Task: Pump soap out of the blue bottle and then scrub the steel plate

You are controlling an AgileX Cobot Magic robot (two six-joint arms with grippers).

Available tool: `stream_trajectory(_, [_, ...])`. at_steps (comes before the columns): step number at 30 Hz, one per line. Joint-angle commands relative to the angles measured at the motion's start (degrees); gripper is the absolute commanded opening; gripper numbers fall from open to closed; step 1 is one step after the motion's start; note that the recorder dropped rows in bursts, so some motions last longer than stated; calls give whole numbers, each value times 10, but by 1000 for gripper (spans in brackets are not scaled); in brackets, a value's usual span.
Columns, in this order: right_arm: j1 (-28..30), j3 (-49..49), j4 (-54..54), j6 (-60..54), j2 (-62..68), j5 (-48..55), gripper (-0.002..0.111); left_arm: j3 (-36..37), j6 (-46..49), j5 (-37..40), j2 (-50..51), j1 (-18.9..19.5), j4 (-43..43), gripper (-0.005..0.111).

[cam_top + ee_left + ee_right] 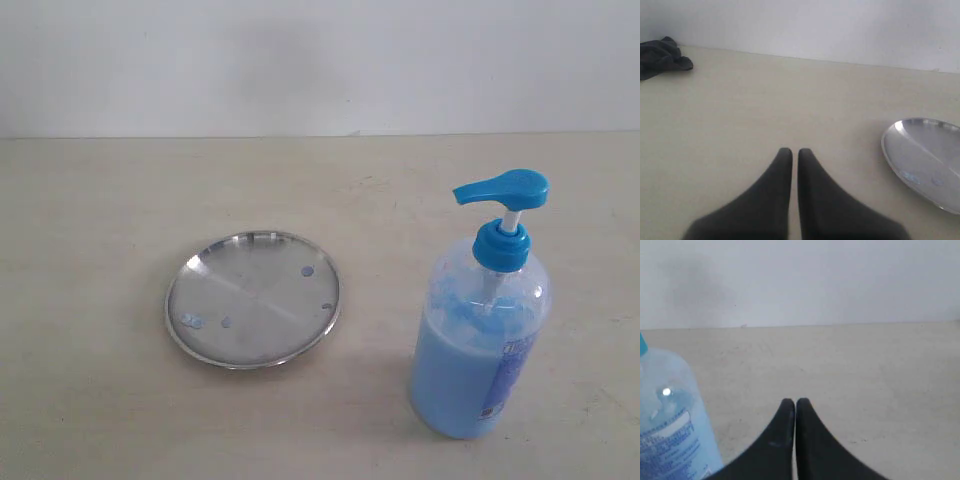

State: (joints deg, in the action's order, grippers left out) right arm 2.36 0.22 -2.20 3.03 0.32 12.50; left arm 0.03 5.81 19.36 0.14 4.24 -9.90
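Note:
The blue bottle (480, 330) stands upright at the front right of the table, its bright blue pump head (503, 189) raised, its spout pointing left. Light blue soap (455, 375) fills its lower half. The steel plate (252, 298) lies flat left of it, dotted with small blue spots. Neither gripper shows in the exterior view. My left gripper (791, 154) is shut and empty above bare table, the steel plate (925, 160) off to one side. My right gripper (794, 403) is shut and empty, with the blue bottle (670, 425) close beside it.
A dark crumpled cloth (662, 56) lies at the table's far edge near the white wall in the left wrist view. The beige table (90, 220) meets a white wall behind.

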Motion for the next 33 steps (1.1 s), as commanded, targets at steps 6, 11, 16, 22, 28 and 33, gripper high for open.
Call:
stream_trajectory(6, [-1, -2, -232, 257, -3, -125, 0, 0, 3, -3, -1, 2, 3, 4])
stream_trajectory(11, [-1, -2, -245, 401, -3, -189, 0, 0, 3, -3, -1, 2, 3, 4])
stream_trajectory(16, [-2, -39, -242, 353, -3, -343, 0, 0, 3, -3, -1, 2, 3, 4])
stream_trajectory(22, [-2, -267, 109, 188, 93, -281, 3, 0, 3, -3, -1, 2, 3, 4])
stream_trajectory(28, [-2, -424, 588, 421, 291, -147, 29, 0, 3, -3, -1, 2, 3, 4])
stream_trajectory(33, [-2, -414, 601, 464, 401, -136, 48, 0, 3, -3, -1, 2, 3, 4])
